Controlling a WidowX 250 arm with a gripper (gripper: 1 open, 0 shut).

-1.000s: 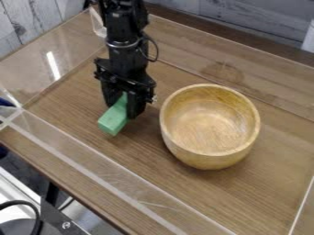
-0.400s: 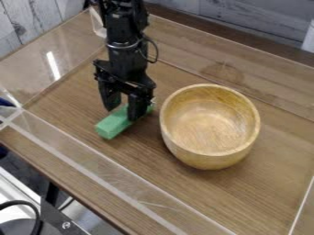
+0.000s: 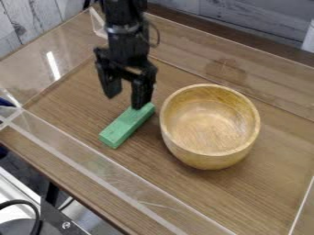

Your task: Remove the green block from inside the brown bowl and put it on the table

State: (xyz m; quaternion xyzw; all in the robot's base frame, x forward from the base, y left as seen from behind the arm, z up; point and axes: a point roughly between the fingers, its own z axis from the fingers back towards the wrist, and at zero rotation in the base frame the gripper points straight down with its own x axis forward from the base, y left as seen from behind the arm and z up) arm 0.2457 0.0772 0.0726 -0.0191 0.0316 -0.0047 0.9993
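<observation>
The black two-fingered hand [image 3: 128, 90] hangs above the bench with its fingers spread apart and nothing between them. Just below and in front of it, the flat bright green rectangular block [image 3: 128, 126] lies on the brown wood-grain bench [image 3: 73, 92], beside the round light tan wooden bowl [image 3: 211, 125] and outside it. The bowl is empty. Judged from this layout, the placing step is complete; the next move calls only for a clear vertical retreat that does not disturb the block.
</observation>
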